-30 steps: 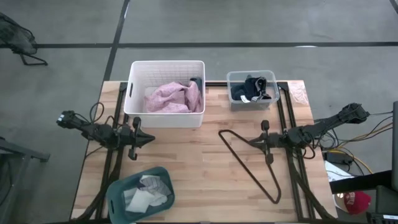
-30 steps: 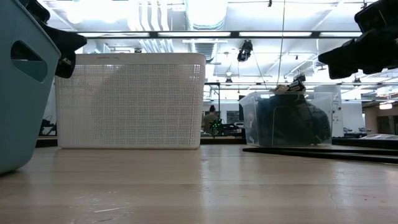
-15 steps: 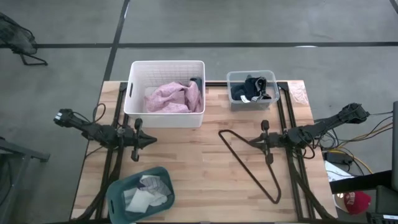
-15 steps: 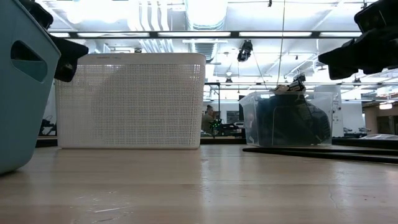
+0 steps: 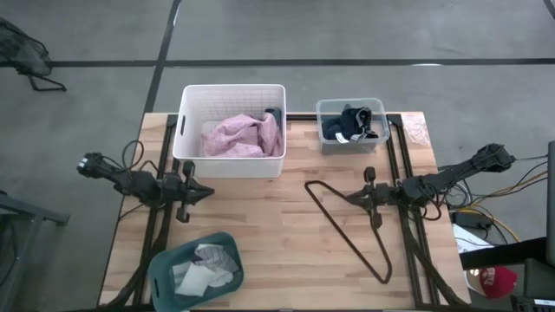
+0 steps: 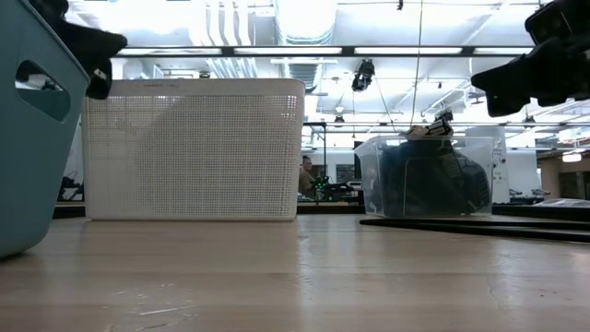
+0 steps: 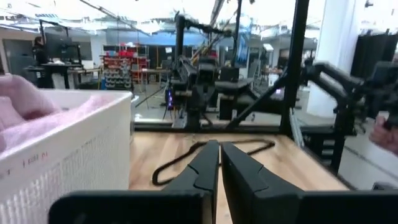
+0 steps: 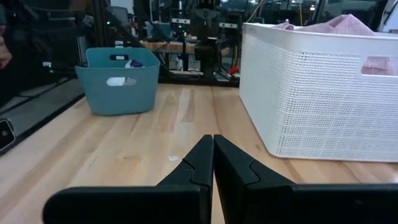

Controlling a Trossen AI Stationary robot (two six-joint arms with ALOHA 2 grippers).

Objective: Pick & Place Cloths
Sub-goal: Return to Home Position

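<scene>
White perforated basket [image 5: 232, 87], pink garment [image 5: 241, 137] inside, clear bin [image 5: 350, 101] far right with dark navy garments [image 5: 345, 123], teal bin [image 5: 165, 264] near left, white and grey socks [image 5: 206, 267], black wire hanger [image 5: 342, 231], light wood table [image 5: 277, 251]

Facing across table [image 5: 286, 260]: left gripper [image 5: 206, 192], right gripper [image 5: 357, 198]. Ahead of left gripper, partly beneath right gripper: hanger [image 5: 347, 234], flat on table. To left gripper's left: large basket [image 5: 232, 87] holding large garment [image 5: 243, 137]. To right gripper's right: small tub [image 5: 350, 102] holding bunched garments [image 5: 347, 121]. To left gripper's right: low bin [image 5: 165, 264] holding socks [image 5: 206, 267].
</scene>
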